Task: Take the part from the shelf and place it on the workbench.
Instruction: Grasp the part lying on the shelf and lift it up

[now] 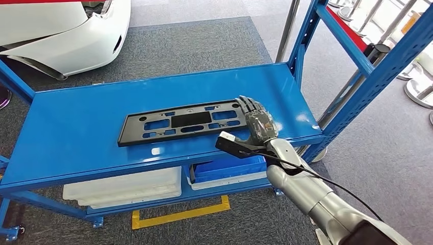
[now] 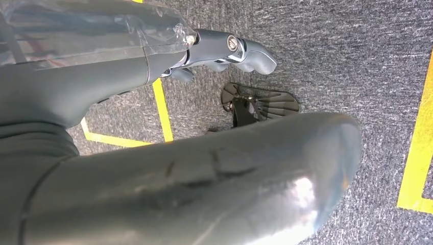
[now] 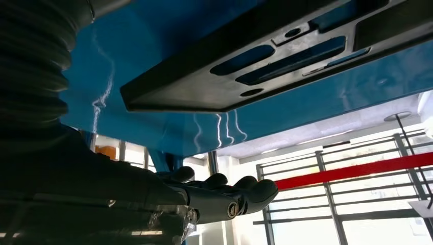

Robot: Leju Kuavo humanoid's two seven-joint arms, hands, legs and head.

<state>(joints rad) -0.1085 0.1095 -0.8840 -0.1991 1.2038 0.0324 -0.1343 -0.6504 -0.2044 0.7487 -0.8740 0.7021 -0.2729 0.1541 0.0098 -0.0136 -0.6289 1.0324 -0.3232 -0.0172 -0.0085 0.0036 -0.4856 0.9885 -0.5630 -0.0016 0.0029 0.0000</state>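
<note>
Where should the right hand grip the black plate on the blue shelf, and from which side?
Probably the near-right end of the black plate. It lies flat on the blue shelf, long and thin, with that end beside the right hand. Come from the right and pinch the rim.

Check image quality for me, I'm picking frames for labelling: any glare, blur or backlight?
Head view: sharp, small glare patches on the blue shelf. Right wrist view: bright windows backlight the right robot hand, leaving it dark. Left wrist view: the near arm cover is soft, the carpet sharp.
</note>
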